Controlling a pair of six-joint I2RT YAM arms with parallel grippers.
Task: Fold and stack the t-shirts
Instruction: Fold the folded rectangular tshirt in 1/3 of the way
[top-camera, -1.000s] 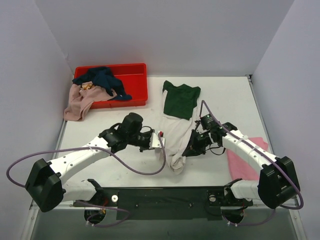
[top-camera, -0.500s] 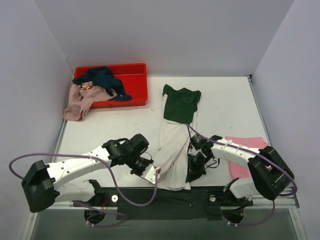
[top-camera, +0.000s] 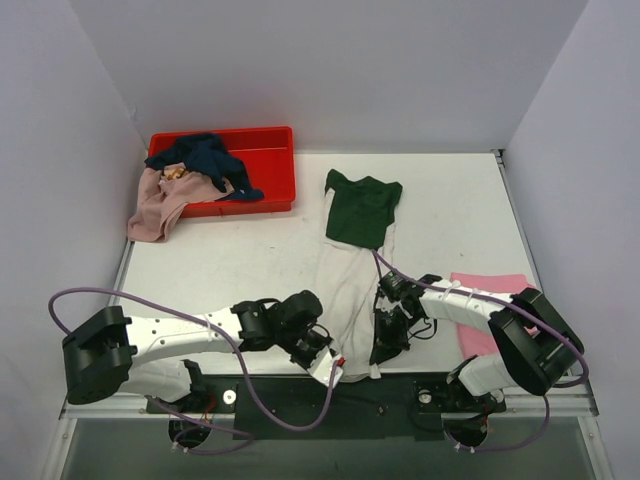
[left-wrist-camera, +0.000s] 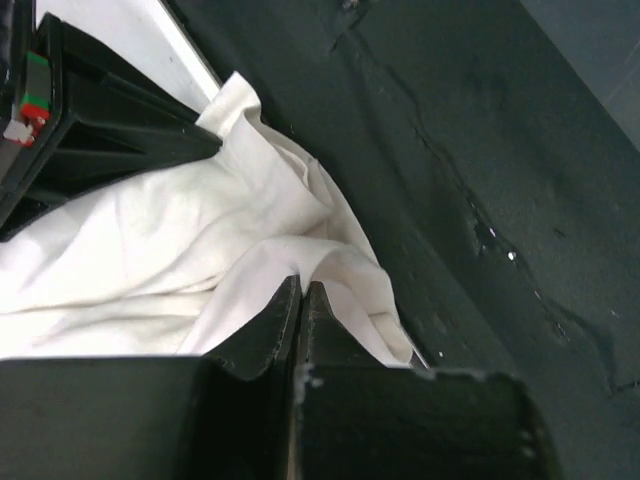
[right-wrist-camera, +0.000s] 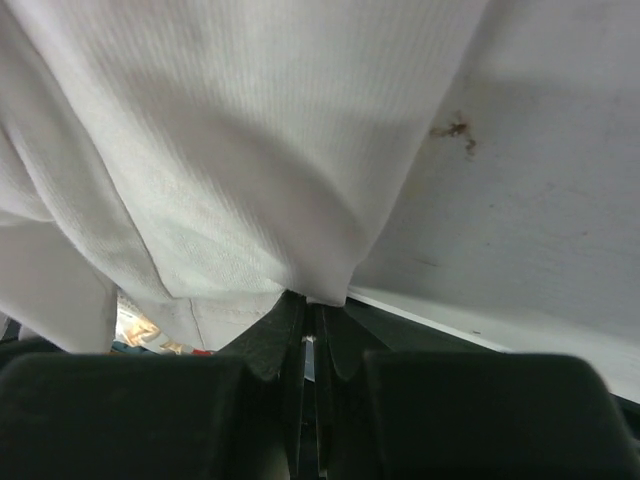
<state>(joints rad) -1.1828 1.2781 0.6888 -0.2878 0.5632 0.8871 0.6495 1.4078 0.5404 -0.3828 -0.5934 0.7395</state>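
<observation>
White-and-green t-shirt (top-camera: 350, 285) lies stretched along the surface (top-camera: 220, 265). Left gripper (top-camera: 334, 367) and right gripper (top-camera: 384, 348) each pinch its near hem.

We list one white table (top-camera: 220, 265), matte and flat, with a thin metal rim along its left side. We count three plain pale grey walls enclosing it: a back wall (top-camera: 330, 70), a left wall (top-camera: 50, 180) and a right wall (top-camera: 590, 180). A dark board (top-camera: 330, 395) runs along the near edge. We note one small brown stain (right-wrist-camera: 455, 130) on the tabletop. The light is even, and the shadows are soft.
</observation>
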